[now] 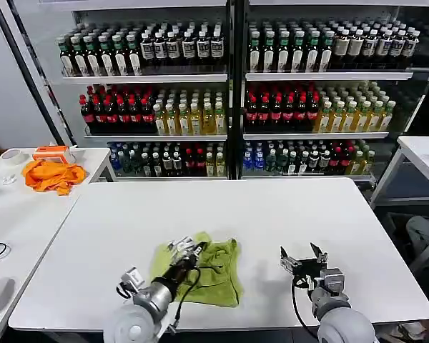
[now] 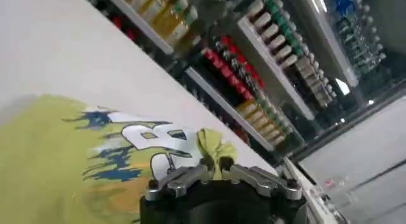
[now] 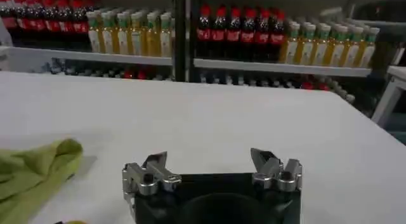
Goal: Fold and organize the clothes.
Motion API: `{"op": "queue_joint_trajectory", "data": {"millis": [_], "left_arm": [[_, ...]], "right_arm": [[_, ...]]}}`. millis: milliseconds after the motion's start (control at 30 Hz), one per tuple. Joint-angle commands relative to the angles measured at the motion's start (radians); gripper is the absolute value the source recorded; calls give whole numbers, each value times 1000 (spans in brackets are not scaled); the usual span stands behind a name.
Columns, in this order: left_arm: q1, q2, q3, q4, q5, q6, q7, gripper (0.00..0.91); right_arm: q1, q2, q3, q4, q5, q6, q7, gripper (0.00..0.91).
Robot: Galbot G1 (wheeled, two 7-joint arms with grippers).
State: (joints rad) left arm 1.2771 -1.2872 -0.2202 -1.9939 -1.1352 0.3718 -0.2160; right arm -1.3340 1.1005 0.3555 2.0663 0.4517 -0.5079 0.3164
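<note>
The clothes are one lime T-shirt (image 1: pixel 213 277), lying crumpled near the front of the white table (image 1: pixel 272 211), left of centre. In the left wrist view the T-shirt (image 2: pixel 44 162) shows a blue and white print. My left gripper (image 1: pixel 188 251) sits at the shirt's far left part, shut on a raised fold of lime fabric (image 2: pixel 212 141) pinched between its fingertips. My right gripper (image 1: pixel 304 256) hovers low over bare table to the right of the shirt, open with nothing between its fingers (image 3: pixel 156 162). The right wrist view has the T-shirt's edge (image 3: pixel 32 171) off to one side.
An orange cloth (image 1: pixel 52 175) and an orange box (image 1: pixel 51 152) lie on the side table at the left (image 1: pixel 21 214). Another white table (image 1: pixel 425 151) stands at the right. Drink coolers full of bottles (image 1: pixel 229 93) line the back.
</note>
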Motion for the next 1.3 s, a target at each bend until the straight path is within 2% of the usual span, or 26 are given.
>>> {"op": "queue_joint_trajectory", "data": {"millis": [33, 367, 567, 867, 1300], "left_arm": [[-12, -32, 103, 38, 50, 3, 18, 907], [-38, -53, 80, 41, 100, -48, 43, 907], [58, -3, -38, -41, 187, -46, 19, 907], [186, 79, -229, -39, 294, -40, -17, 907], [181, 60, -201, 31, 289, -11, -6, 907]], "right_arm": [[9, 0, -1, -4, 1, 0, 1, 907], [17, 1, -7, -19, -1, 0, 6, 907], [17, 6, -8, -17, -3, 1, 6, 907], [23, 15, -14, -10, -5, 1, 5, 907], [3, 15, 1, 8, -8, -2, 9, 907]]}}
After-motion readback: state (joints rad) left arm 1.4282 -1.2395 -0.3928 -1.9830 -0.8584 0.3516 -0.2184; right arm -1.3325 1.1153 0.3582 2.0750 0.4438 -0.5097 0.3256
